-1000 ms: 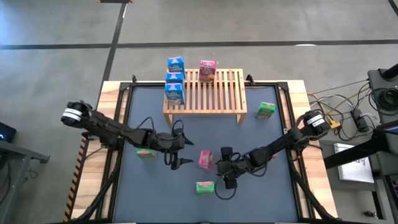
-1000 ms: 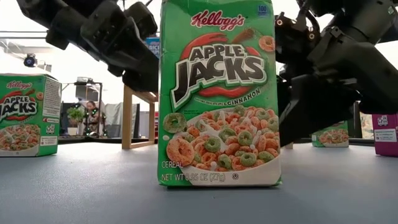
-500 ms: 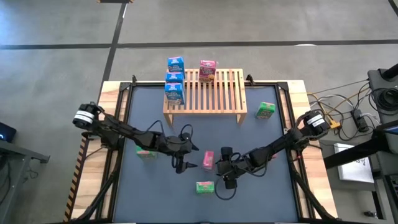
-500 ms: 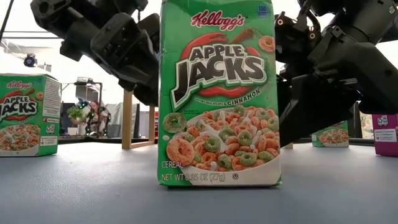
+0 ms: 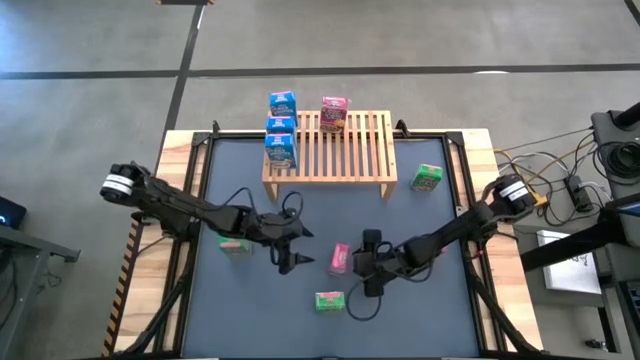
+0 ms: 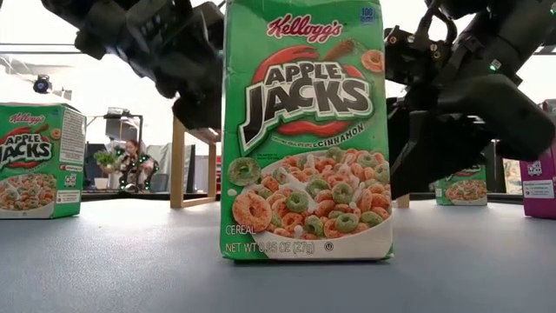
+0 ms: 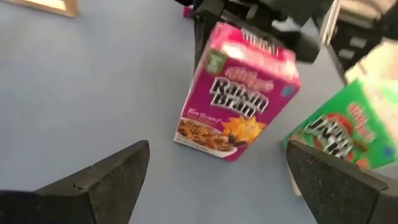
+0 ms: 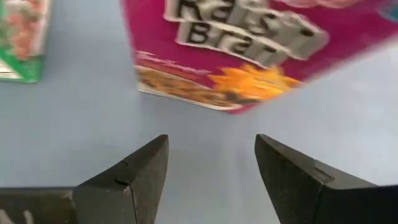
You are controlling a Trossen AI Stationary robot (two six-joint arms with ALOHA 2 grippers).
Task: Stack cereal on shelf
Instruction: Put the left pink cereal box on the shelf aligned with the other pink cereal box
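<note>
Pink box (image 5: 340, 258) stands tilted on the bench (image 5: 420, 225); left claw (image 5: 297, 251) and right claw (image 5: 358, 266) flank it, both spread.

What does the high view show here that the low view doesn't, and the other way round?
Only the high view shows the wooden rack's slatted top, three blue boxes along its left end, a pink box on it, and another pink box between the two pincers. Only the low view shows the green box's printed front and a person far behind. Both show green boxes on the grey table.
</note>
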